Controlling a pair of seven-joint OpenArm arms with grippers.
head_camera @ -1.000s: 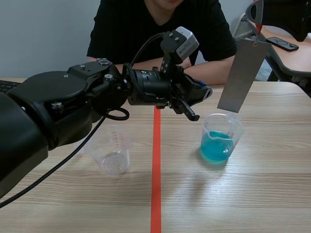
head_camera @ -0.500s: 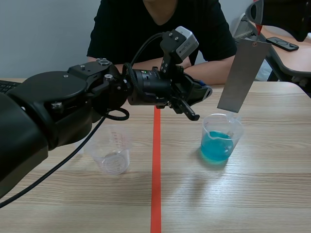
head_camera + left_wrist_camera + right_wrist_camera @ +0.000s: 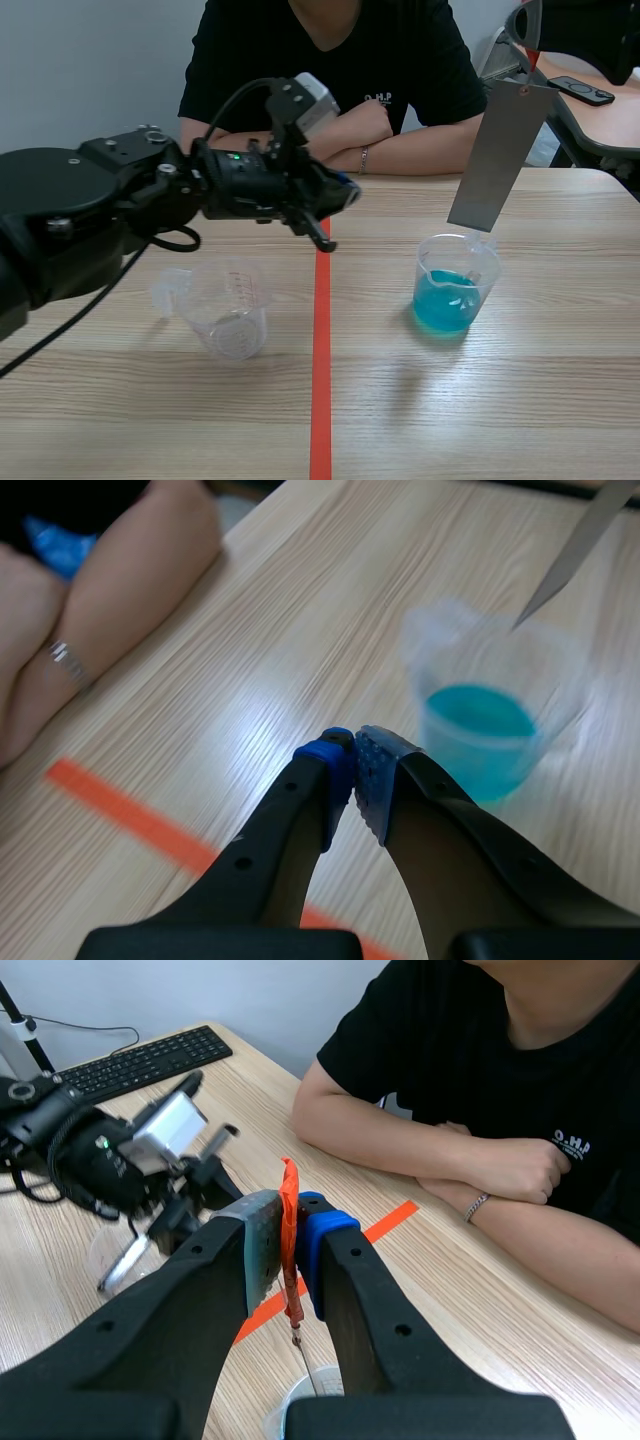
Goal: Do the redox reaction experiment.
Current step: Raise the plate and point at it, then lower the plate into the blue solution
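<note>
While the strip (image 3: 497, 155) hangs from the right gripper (image 3: 527, 35), its way to the blue beaker (image 3: 452, 285) lies straight down.
Scene view: the strip's long axis is near upright, its lower end just above the beaker's rim; the left gripper (image 3: 335, 195) stands over the tape (image 3: 321, 330), nearer the empty beaker (image 3: 228, 308). Left wrist view: its fingers (image 3: 325, 770) meet on nothing, the blue beaker ahead. Right wrist view: the fingers (image 3: 330, 1235) pinch the strip's orange tag (image 3: 289, 1195).
</note>
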